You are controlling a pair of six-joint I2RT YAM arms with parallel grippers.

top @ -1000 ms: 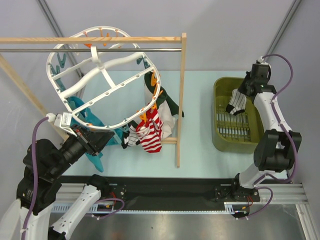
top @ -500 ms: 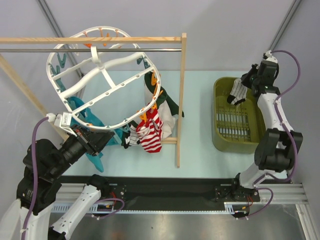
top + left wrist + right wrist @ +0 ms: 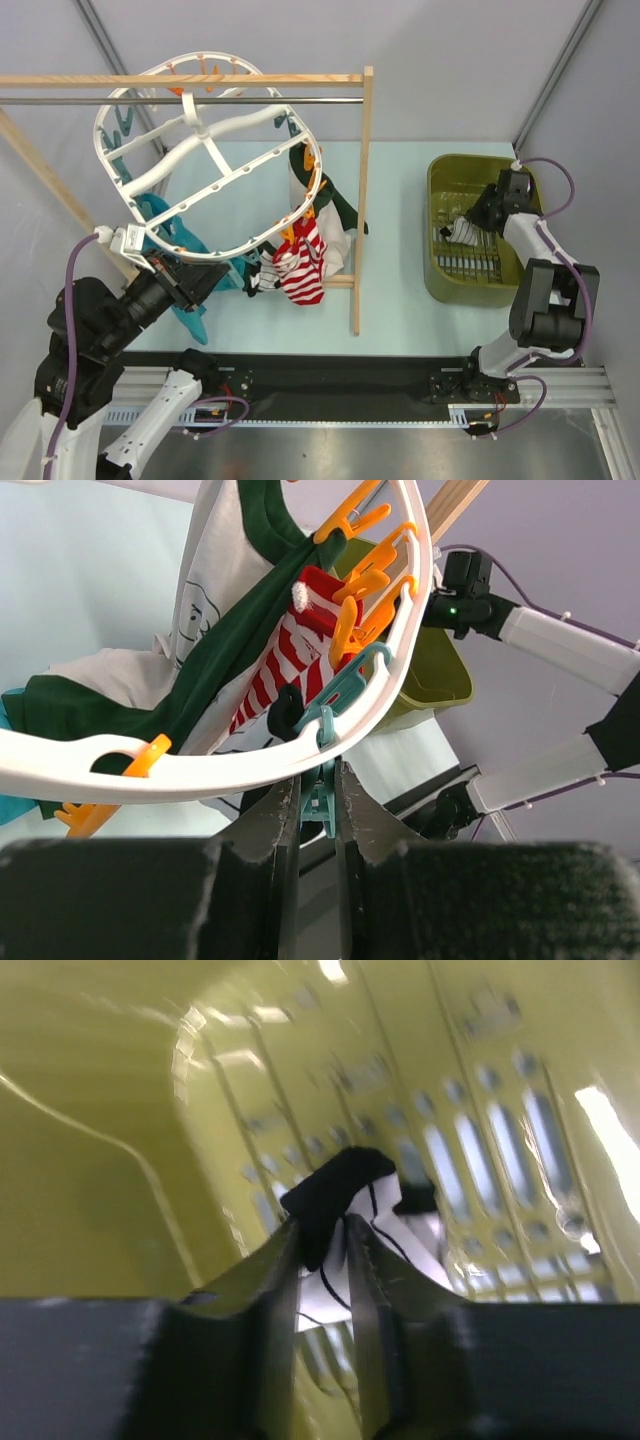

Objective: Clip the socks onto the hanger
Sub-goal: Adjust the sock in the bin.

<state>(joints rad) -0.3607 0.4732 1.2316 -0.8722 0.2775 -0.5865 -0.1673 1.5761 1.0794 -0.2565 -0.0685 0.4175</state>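
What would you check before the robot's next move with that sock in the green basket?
1. Left gripper clamped on the teal clip under the hanger rim: ok.
2. Right gripper firmly gripping the black-toed sock: cannot tell; the toe sits between its jaws.
3. Sock clear of the olive basket: not ok, it is inside.
4. Free orange clip available: ok.

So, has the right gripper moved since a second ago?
Yes. The right gripper came from the far rim of the green basket down toward its middle, the sock between its fingers.
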